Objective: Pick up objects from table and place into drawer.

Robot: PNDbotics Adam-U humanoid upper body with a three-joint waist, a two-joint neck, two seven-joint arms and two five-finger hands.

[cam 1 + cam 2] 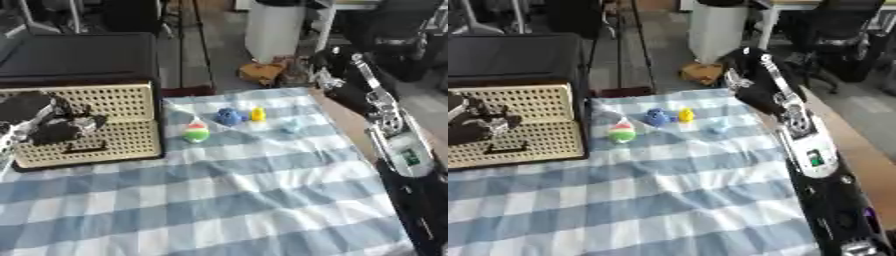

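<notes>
A cabinet (79, 60) with a dark top and cream woven drawer fronts (114, 100) stands at the table's left. My left hand (54, 126) is up against those fronts, just above a dark handle (85, 148). On the blue-checked cloth (227, 190) lie a green, red and white toy (196, 132), a blue object (229, 116), a small yellow object (258, 114) and a pale blue one (290, 126). My right arm runs up the right side; its hand (745, 70) hangs past the cloth's far right corner, apart from the objects.
The bare wooden table edge (859, 150) shows to the right of the cloth. On the floor beyond are a brown box (262, 72), a white bin (276, 25) and an office chair (842, 30).
</notes>
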